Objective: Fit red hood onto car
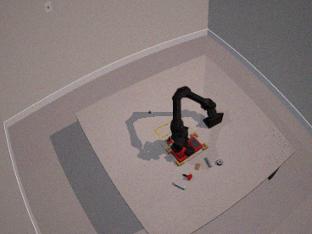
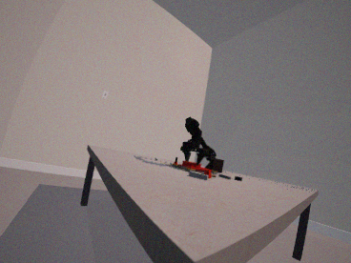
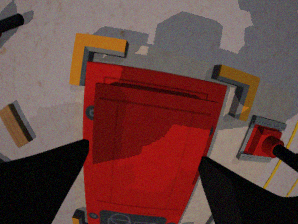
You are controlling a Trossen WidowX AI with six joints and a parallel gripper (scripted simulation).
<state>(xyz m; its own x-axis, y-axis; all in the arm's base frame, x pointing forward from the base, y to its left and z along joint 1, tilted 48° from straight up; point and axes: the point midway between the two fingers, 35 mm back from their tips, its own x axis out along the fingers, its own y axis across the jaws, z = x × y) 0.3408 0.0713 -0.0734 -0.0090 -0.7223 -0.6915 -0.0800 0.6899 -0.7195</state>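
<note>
arms (image 1: 176,111) (image 2: 193,129): 1 | fingers: 2 (both black) | wall outlets (image 1: 48,7) (image 2: 105,94): 1 | tan blocks (image 1: 197,166) (image 3: 18,124): 1
</note>
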